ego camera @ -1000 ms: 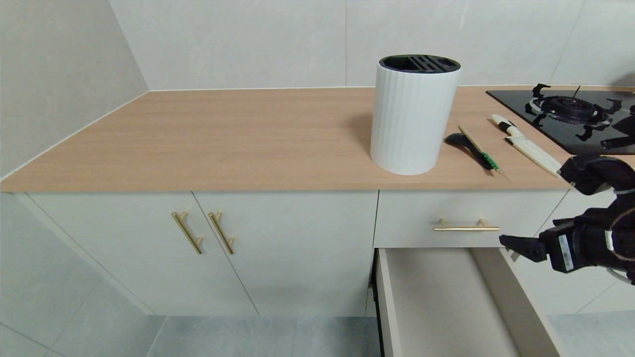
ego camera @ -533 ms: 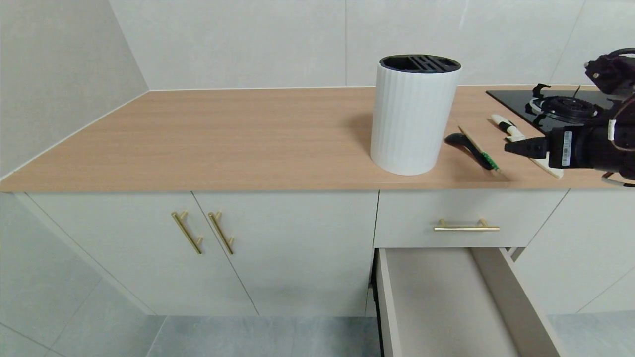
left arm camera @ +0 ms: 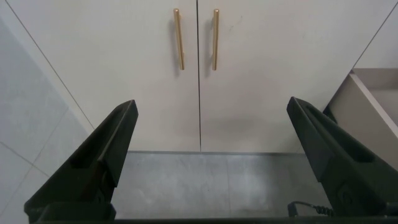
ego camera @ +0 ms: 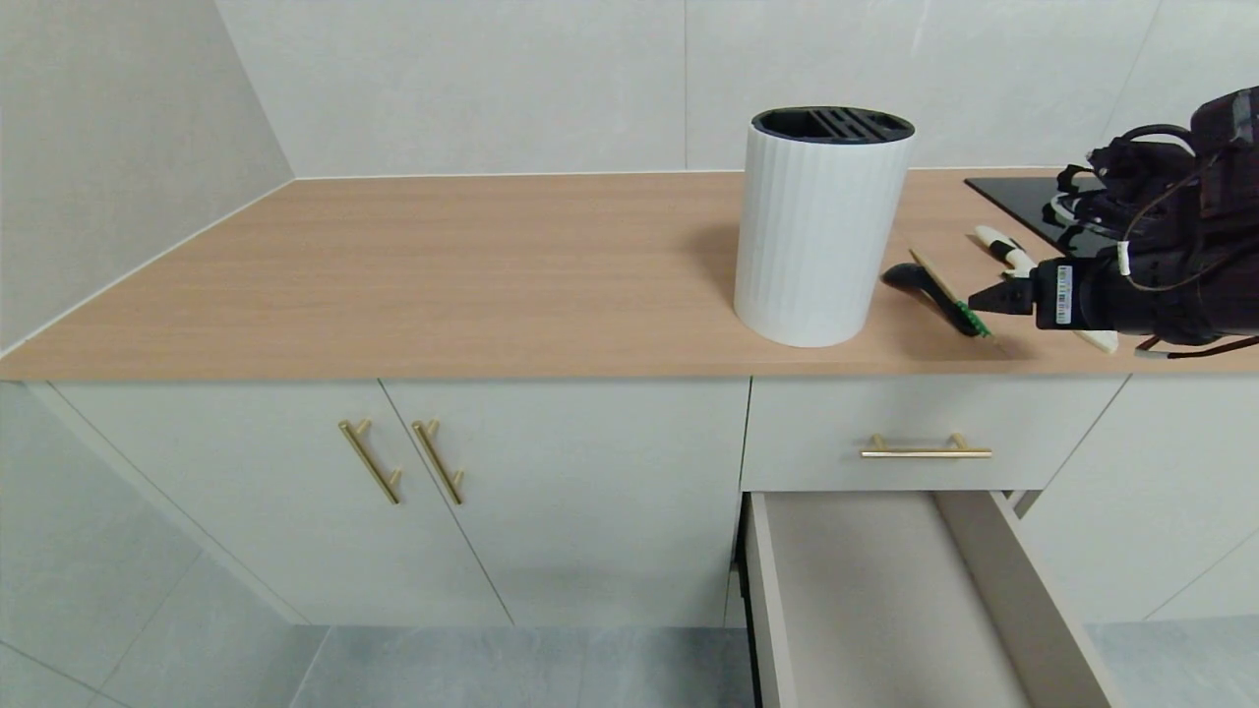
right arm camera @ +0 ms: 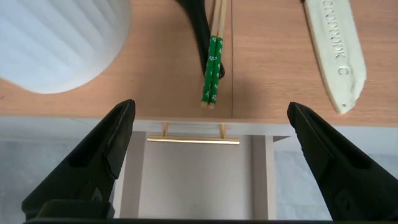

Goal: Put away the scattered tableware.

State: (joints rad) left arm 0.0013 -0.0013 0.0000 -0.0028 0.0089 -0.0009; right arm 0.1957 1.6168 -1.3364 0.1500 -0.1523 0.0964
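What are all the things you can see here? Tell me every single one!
White ribbed round holder with black slotted top: one, white, on the wooden countertop.
Black spoon: one, black, on the countertop beside the holder.
Wooden chopsticks with green ends: two, tan and green, lying along the spoon.
Black gas stove: one, black, countertop's right end.
White knife: one, white, between chopsticks and stove.
Drawers: two, pale; upper shut, lower pulled open.
Cupboard doors: two, pale, gold handles, under the countertop.
Left gripper: one, black, open, facing the cupboard doors.
Right gripper: one, black, open, by the chopsticks' green ends.
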